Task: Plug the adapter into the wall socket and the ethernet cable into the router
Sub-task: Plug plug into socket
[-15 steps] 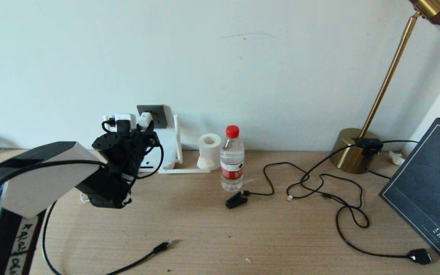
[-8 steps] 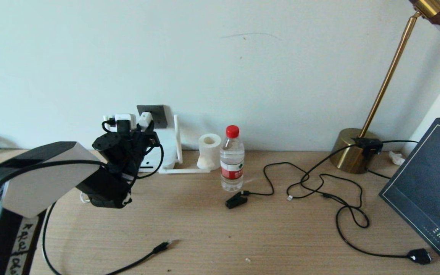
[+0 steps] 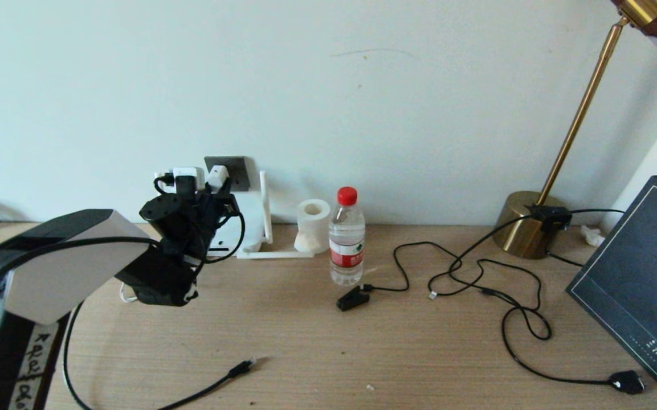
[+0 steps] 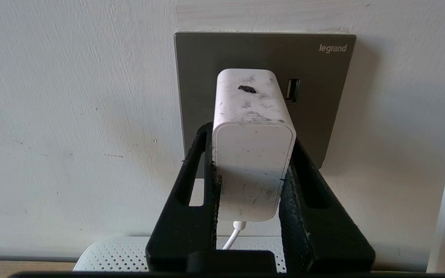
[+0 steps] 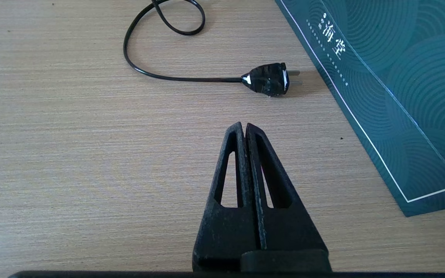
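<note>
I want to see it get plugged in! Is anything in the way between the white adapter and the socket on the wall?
Nothing visible. The left gripper holds the adapter right in front of the socket, with no object between them. Whether its pins are already in cannot be seen.

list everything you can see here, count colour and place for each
adapter: 1, white, held at the socket
socket: 1, dark grey, on the wall
router: 1, white, at the wall under the socket
ethernet cable: 1, black, loose on the desk front left
water bottle: 1, clear with red cap, desk centre
paper roll: 1, white, left of the bottle
black clip: 1, black, in front of the bottle
black plug: 1, black, two-pin, desk right, by the box
lamp: 1, brass, back right
box: 1, dark teal, right edge
desk: 1, light wood
left gripper: 1, black, clamped on the adapter
right gripper: 1, black, closed, empty, above the desk near the black plug
</note>
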Available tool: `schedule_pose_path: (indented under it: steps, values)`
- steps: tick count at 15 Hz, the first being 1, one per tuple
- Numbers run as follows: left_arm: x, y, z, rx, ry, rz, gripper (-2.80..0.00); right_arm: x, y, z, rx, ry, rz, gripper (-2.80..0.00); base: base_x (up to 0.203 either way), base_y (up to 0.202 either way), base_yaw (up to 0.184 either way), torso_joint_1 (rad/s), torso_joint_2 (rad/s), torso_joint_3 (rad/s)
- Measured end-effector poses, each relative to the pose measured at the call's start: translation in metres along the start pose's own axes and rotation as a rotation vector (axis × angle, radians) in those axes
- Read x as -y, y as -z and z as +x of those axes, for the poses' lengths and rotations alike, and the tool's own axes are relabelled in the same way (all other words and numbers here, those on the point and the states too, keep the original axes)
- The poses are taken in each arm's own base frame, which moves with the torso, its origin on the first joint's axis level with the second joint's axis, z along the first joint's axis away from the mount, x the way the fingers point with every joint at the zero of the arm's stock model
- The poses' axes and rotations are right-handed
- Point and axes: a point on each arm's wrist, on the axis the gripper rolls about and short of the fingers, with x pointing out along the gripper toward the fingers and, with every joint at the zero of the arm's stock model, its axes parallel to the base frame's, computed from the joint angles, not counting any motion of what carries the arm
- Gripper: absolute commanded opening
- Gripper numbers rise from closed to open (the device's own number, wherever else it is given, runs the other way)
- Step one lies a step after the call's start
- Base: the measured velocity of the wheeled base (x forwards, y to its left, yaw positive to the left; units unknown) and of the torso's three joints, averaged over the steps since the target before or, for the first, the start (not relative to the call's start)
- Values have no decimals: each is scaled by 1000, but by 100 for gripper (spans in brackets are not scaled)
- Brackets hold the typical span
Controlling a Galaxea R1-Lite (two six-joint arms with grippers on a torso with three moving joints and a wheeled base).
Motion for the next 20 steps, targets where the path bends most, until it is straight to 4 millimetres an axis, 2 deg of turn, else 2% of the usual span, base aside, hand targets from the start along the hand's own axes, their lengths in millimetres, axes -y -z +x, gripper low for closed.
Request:
schedule_pose_path:
  steps: [20]
  values:
    - [0, 7, 4, -4, -2, 1, -280, 0, 0, 0, 0, 0, 0, -280, 0, 0, 0, 0, 0, 0]
